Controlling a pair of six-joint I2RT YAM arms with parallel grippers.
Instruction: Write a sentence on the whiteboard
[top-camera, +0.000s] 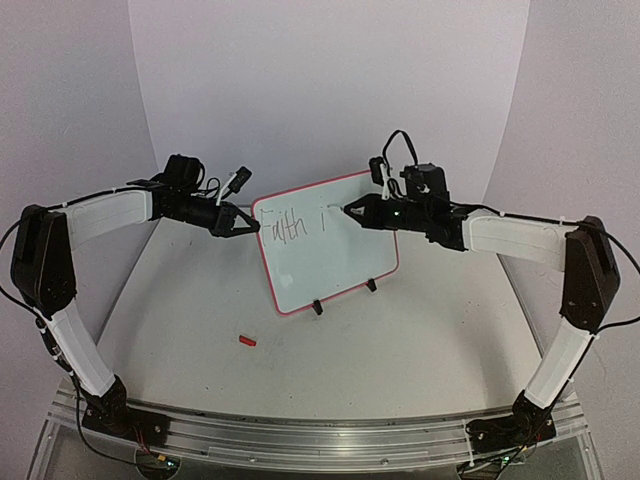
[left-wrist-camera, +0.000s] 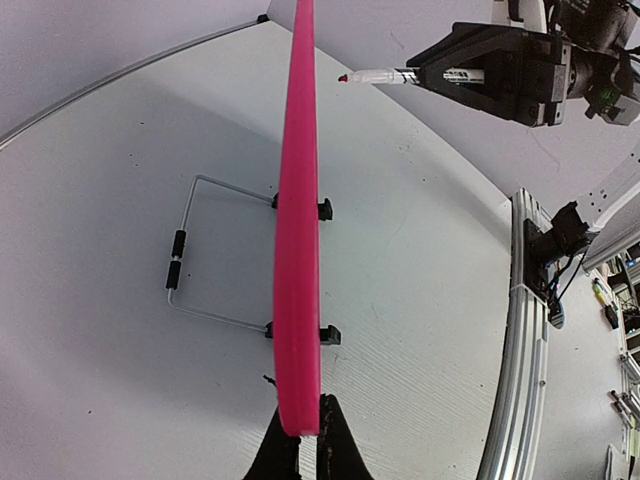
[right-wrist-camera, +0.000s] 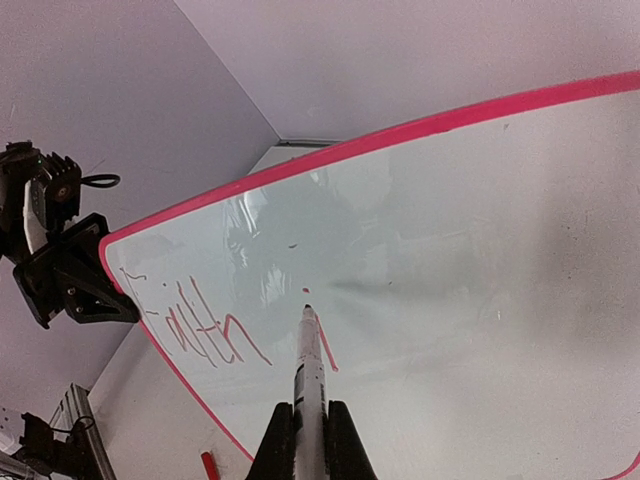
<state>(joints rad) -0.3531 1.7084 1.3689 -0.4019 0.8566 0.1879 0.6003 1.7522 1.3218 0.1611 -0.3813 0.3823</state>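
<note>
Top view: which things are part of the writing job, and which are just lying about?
In the job: whiteboard, standing, with "Faith i" written on it; marker held in the right gripper; left gripper pinching the board's edge.
Lying about: small red piece on the table, perhaps a marker cap.

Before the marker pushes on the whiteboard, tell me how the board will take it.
Probably stiff: the whiteboard shows a straight, thick pink edge. Likely tippy alone on its thin wire stand; the left gripper clamped on its edge should steady it. Its glossy face may let the marker skid.
</note>
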